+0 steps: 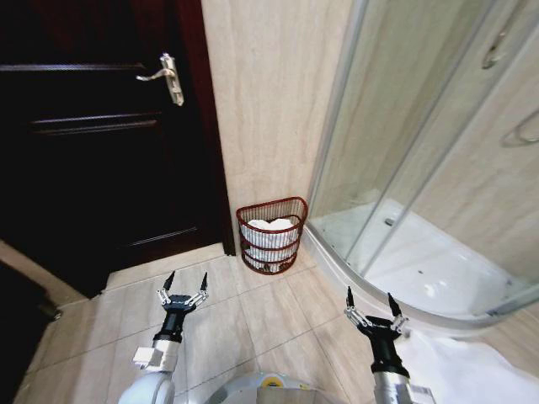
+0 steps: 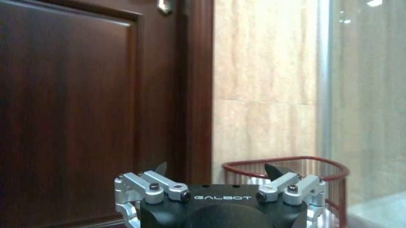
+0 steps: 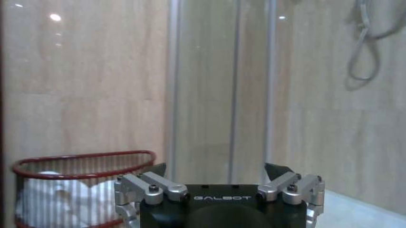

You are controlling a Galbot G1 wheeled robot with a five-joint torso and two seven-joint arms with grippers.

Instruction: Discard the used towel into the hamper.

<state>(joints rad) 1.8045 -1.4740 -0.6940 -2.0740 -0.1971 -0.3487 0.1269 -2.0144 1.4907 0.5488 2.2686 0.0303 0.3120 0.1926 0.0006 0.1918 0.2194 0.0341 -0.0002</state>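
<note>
Forward, left pincer (image 1: 185,282) open, right pincer (image 1: 370,299) open, towel (image 1: 271,231) in hamper (image 1: 272,252)

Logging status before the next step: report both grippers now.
Left gripper: open, holding nothing, low over the floor tiles before the dark door.
Right gripper: open, holding nothing, beside the shower enclosure.

Ahead of me the hamper (image 1: 272,236) stands upright on the tiled floor, backed against the beige wall, between the dark door and the shower enclosure's curved base. It is a small red-brown wire basket with horizontal bands. The white towel (image 1: 271,233) lies bundled inside, reaching near the rim.
</note>
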